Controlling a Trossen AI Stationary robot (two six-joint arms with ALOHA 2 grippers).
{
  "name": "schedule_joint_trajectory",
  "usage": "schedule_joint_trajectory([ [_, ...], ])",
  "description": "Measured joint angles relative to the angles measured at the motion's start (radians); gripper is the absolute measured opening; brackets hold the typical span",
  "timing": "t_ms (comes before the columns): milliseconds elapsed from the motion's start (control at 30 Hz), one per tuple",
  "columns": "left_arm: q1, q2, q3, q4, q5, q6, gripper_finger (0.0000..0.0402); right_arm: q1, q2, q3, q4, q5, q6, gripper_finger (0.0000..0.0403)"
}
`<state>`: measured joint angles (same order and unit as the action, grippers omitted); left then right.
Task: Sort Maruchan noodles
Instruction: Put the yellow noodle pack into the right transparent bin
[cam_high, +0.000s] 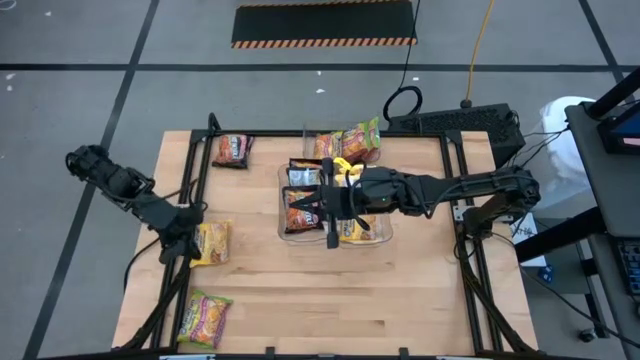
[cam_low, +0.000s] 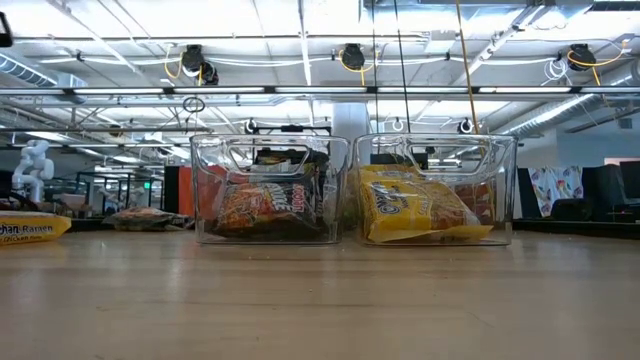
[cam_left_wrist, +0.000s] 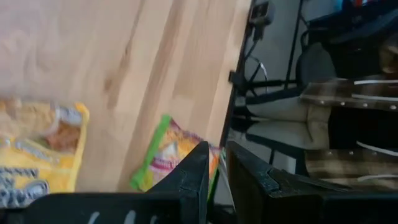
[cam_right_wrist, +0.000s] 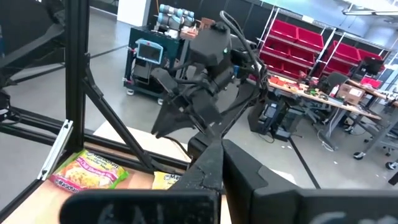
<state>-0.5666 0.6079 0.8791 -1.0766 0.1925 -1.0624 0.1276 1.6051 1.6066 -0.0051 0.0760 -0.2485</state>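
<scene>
Two clear bins (cam_high: 283, 200) stand side by side mid-table. One holds dark brown noodle packets (cam_low: 265, 210), the other yellow ones (cam_low: 415, 212). Loose packets lie flat on the table: yellow (cam_high: 213, 242), pink-green (cam_high: 205, 318) and dark brown (cam_high: 232, 150). My left gripper (cam_high: 188, 246) hovers over the table's left edge beside the yellow packet (cam_left_wrist: 37, 155), its fingers (cam_left_wrist: 198, 177) a narrow gap apart with nothing between them. My right gripper (cam_high: 304, 207) is shut and empty, held level above the bins.
A black frame rail (cam_high: 195, 170) runs along the table's left side near my left arm, and another (cam_high: 462, 200) along the right. Bare wood lies between the bins and the near edge (cam_high: 340, 300). Cables and gear stand off the far right corner.
</scene>
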Motion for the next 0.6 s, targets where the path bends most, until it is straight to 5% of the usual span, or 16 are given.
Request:
schedule_joint_trajectory([
  [233, -0.102, 0.062, 0.000, -0.001, 0.001, -0.077, 0.0060, 0.001, -0.001, 0.000, 0.000, 0.000, 0.000, 0.0000],
  [600, -0.195, 0.233, 0.000, 0.004, -0.015, 0.006, 0.0060, 0.001, -0.067, 0.000, -0.035, 0.001, 0.000, 0.0000],
])
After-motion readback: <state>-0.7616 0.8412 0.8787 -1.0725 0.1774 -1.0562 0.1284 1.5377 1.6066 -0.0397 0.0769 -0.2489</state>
